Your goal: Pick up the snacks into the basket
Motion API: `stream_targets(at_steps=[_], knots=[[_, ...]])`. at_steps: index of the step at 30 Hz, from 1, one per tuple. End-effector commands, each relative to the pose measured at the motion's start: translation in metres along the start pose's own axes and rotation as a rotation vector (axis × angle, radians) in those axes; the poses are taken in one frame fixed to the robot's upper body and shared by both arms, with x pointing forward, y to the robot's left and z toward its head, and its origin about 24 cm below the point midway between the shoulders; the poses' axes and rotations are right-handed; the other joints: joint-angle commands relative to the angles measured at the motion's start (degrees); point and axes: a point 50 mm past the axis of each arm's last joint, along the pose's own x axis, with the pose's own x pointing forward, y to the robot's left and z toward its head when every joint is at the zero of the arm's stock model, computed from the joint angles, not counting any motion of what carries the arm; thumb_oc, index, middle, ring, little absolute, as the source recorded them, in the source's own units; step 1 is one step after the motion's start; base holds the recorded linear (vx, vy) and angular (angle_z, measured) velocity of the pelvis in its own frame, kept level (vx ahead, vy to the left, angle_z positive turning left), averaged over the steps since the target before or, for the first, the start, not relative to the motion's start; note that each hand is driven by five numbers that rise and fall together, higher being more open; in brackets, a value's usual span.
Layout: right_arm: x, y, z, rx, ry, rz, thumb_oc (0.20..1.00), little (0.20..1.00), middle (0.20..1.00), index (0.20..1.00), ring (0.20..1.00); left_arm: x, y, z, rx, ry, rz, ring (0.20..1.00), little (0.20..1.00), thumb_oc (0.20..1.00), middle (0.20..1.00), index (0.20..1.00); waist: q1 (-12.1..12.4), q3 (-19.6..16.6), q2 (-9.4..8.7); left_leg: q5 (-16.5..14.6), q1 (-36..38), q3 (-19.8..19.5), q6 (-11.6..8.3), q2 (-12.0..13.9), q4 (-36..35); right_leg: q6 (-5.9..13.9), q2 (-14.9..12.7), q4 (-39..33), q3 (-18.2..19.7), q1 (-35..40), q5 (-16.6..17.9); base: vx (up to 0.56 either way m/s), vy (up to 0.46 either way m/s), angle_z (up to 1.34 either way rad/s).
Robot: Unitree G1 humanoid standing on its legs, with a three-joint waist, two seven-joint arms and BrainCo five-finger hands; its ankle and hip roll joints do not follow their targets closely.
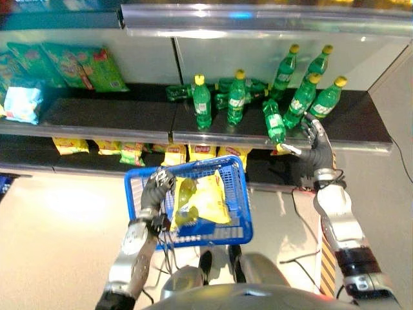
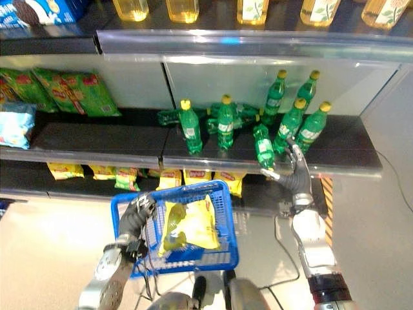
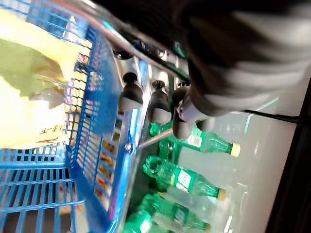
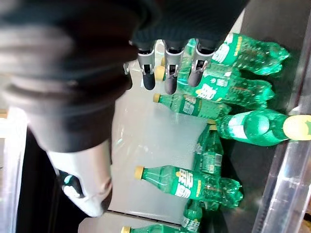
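Yellow snack bags (image 1: 205,199) in blue basket (image 1: 239,226)

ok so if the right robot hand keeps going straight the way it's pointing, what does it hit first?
Probably the green bottles: the right robot hand is open, fingers aimed at the shelf, and the tilted bottle at the front of the cluster lies nearest its fingertips. Depth is unclear, so it may not be touching yet.
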Motion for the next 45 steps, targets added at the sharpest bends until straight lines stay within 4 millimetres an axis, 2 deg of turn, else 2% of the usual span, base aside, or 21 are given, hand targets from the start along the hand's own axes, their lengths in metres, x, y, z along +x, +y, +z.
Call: stream_targets(at_steps=[1, 3, 4, 6, 7, 10, 14, 15, 16, 22, 30, 36, 39, 45], knots=[[0.007, -0.01, 0.021, 0.055, -0.121, -0.059, 1.0, 1.0, 1.0, 1.0, 1.0, 0.006, -0.011, 0.065, 0.014, -0.331, -0.081, 0.2, 0.2, 0.2, 0.2, 0.2, -0.21, -3.19, -2.09, 0.37, 1.89, -5.53, 0.84, -3.47, -4.24, 2.25, -0.37, -15.4, 5.84, 0.57, 5.91, 0.24, -0.12, 0.32], [0.003, -0.011, 0.019, 0.055, -0.111, -0.053, 1.0, 1.0, 1.0, 1.0, 1.0, 0.004, -0.012, 0.063, 0.025, -0.319, -0.102, 0.2, 0.2, 0.2, 0.2, 0.2, 0.11, -3.81, -2.94, 0.3, 1.93, -5.39, -0.53, -3.56, -4.23, 2.83, -1.15, -17.56, 5.38, 3.6, 6.79, 0.18, -0.17, 0.81], [0.004, -0.008, 0.018, 0.062, -0.107, -0.047, 1.0, 1.0, 1.0, 1.0, 1.0, -0.001, -0.007, 0.062, 0.022, -0.316, -0.077, 0.2, 0.2, 0.2, 0.2, 0.2, 0.92, -4.18, -3.51, -0.09, 1.77, -4.87, -0.89, -3.61, -4.47, 3.11, -2.51, -20.28, 3.12, 4.79, 9.2, 0.11, -0.164, 0.9], [0.004, -0.008, 0.018, 0.063, -0.104, -0.048, 1.0, 1.0, 1.0, 1.0, 1.0, -0.004, -0.006, 0.06, 0.01, -0.312, -0.074, 0.2, 0.2, 0.2, 0.2, 0.2, 0.99, -4.33, -3.47, 0.15, 1.53, -4.69, -1.03, -3.35, -4.79, 2.89, -2.46, -20.97, 3.44, 5.19, 9.54, 0.05, -0.106, 0.39], [0.005, -0.01, 0.017, 0.069, -0.1, -0.054, 1.0, 1.0, 1.0, 1.0, 1.0, -0.003, -0.008, 0.059, 0.005, -0.303, -0.087, 0.2, 0.2, 0.2, 0.2, 0.2, 1.09, -4.41, -3.33, 0.52, 0.96, -4.69, -1.32, -3.09, -5.04, 2.42, -2.28, -21.41, 3.82, 5.7, 9.1, 0.03, -0.095, 0.24], [0.012, -0.016, 0.017, 0.061, -0.097, -0.077, 1.0, 1.0, 1.0, 1.0, 1.0, -0.003, -0.01, 0.06, 0.003, -0.306, -0.096, 0.2, 0.2, 0.2, 0.2, 0.2, 1.61, -4.16, -3.02, 0.9, -0.08, -5.34, -1.69, -2.53, -5.55, 1.95, -2.39, -21.51, 1.83, 5.8, 8.78, -0.01, -0.08, 0.29], [0.032, -0.024, 0.025, 0.061, -0.12, -0.134, 1.0, 1.0, 1.0, 1.0, 1.0, 0.005, -0.022, 0.069, 0.0, -0.342, -0.147, 0.2, 0.2, 0.2, 0.2, 0.2, 1.88, 0.06, -3.08, 1.28, -5.07, -7.14, -2.27, -3.37, -2.53, 1.02, -2.12, -18.73, -0.21, 1.63, 8.13, -0.18, -0.067, 0.26], [0.032, -0.024, 0.025, 0.061, -0.121, -0.134, 1.0, 1.0, 1.0, 1.0, 1.0, 0.005, -0.022, 0.069, -0.001, -0.342, -0.147, 0.2, 0.2, 0.2, 0.2, 0.2, 1.84, 0.03, -3.08, 1.27, -5.14, -7.17, -2.27, -3.39, -2.48, 1.02, -2.13, -18.69, -0.24, 1.56, 8.11, -0.13, -0.061, 0.37], [0.041, -0.029, 0.028, 0.057, -0.123, -0.167, 1.0, 1.0, 1.0, 1.0, 1.0, 0.008, -0.026, 0.071, 0.009, -0.351, -0.166, 0.2, 0.2, 0.2, 0.2, 0.2, 2.07, 1.37, -3.32, 2.12, -6.51, -8.49, -2.49, -3.64, -2.54, 0.83, -1.98, -18.28, -1.16, 0.36, 8.29, -0.08, -0.053, 0.24], [0.053, -0.041, 0.032, 0.037, -0.122, -0.218, 1.0, 1.0, 1.0, 1.0, 1.0, 0.007, -0.029, 0.071, -0.003, -0.345, -0.184, 0.2, 0.2, 0.2, 0.2, 0.2, 2.5, 2.06, -3.03, 2.91, -7.7, -8.98, -2.86, -3.73, -3.29, 0.57, -2.44, -17.88, -2.65, -0.34, 7.33, 0.0, -0.01, 0.27], [0.07, -0.039, 0.03, 0.042, -0.086, -0.23, 1.0, 1.0, 1.0, 1.0, 1.0, 0.005, -0.034, 0.076, -0.012, -0.355, -0.224, 0.2, 0.2, 0.2, 0.2, 0.2, 3.79, 2.86, -3.26, 3.07, -7.48, -10.72, -2.84, -3.89, -3.77, 0.77, -3.12, -17.76, -3.62, 0.02, 7.02, 0.02, -0.001, 0.12], [0.084, -0.046, 0.028, 0.025, -0.039, -0.26, 1.0, 1.0, 1.0, 1.0, 1.0, 0.004, -0.035, 0.078, -0.034, -0.367, -0.222, 0.2, 0.2, 0.2, 0.2, 0.2, 5.3, 3.93, -3.02, 3.13, -7.85, -11.94, -2.92, -4.33, -3.4, 0.82, -3.83, -17.68, -4.96, 0.15, 6.86, 0.01, 0.012, 0.12], [0.097, -0.054, 0.033, 0.025, -0.027, -0.295, 1.0, 1.0, 1.0, 1.0, 1.0, 0.004, -0.035, 0.08, -0.041, -0.374, -0.222, 0.2, 0.2, 0.2, 0.2, 0.2, 6.52, 4.52, -3.19, 3.18, -8.25, -12.55, -2.98, -4.58, -3.1, 0.8, -4.09, -17.43, -5.57, 0.12, 6.76, 0.01, -0.004, 0.14], [0.112, -0.058, 0.044, 0.027, -0.028, -0.321, 1.0, 1.0, 1.0, 1.0, 1.0, 0.005, -0.04, 0.082, -0.058, -0.383, -0.24, 0.2, 0.2, 0.2, 0.2, 0.2, 7.37, 5.11, -3.16, 3.03, -8.27, -13.35, -2.98, -4.93, -2.87, 0.73, -4.36, -16.81, -6.33, 0.11, 6.27, 0.01, 0.005, 0.08]])
